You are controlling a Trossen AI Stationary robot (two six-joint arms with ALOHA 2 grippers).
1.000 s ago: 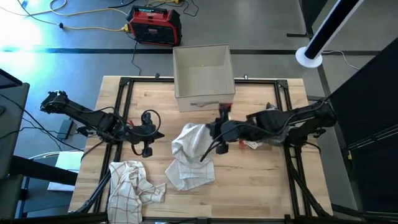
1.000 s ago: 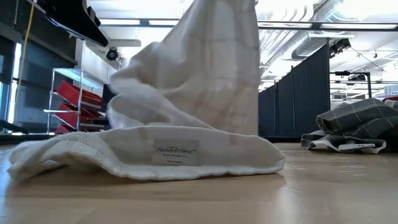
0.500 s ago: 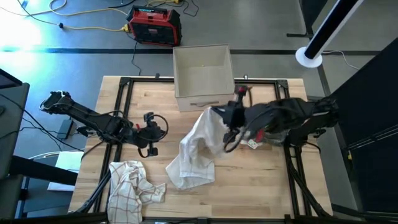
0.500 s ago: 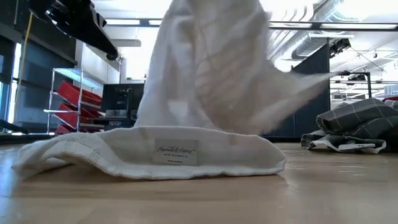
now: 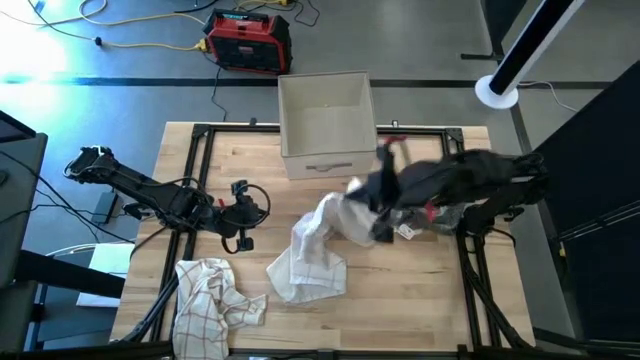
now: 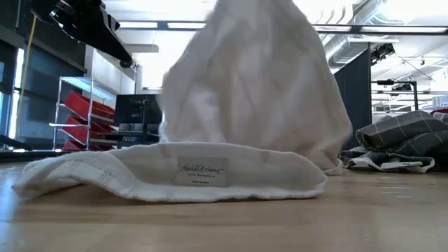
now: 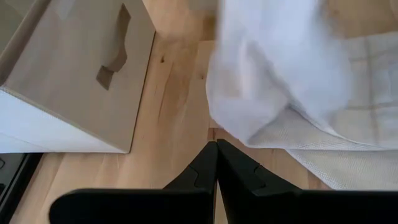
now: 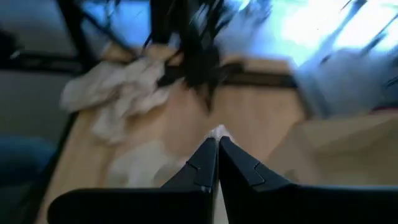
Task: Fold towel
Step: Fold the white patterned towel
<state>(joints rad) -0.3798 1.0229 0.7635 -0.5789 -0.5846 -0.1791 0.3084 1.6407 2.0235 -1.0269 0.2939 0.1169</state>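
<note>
A white towel (image 5: 312,248) lies near the table's middle. Its near part, with a sewn label (image 6: 201,170), rests on the wood, and its far part (image 6: 259,77) is raised. My right gripper (image 5: 372,208) is shut on that raised part, right of the middle. My left gripper (image 5: 243,212) hovers left of the towel, shut with nothing between its fingers (image 7: 216,152); in its wrist view the towel (image 7: 292,81) lies just ahead of them. My right gripper pinches the towel's raised far-right end (image 5: 350,203) between its two fingers; a small bit of white cloth (image 8: 217,132) shows at their tips. Edge or fold, I cannot tell. The cloth slopes down from the hold, its near part on the table.
An open white box (image 5: 327,125) stands at the far middle. A crumpled checked cloth (image 5: 210,298) lies at the near left corner. A dark plaid cloth (image 6: 399,147) lies at the right, under my right arm. Black frame rails (image 5: 200,130) border the tabletop.
My right gripper has swung up and toward the table's right and far edge, staying shut on the towel. The towel's upper part has followed it and been drawn out to the right; the labelled near part has stayed on the wood. My left gripper has shifted slightly toward the towel.
</note>
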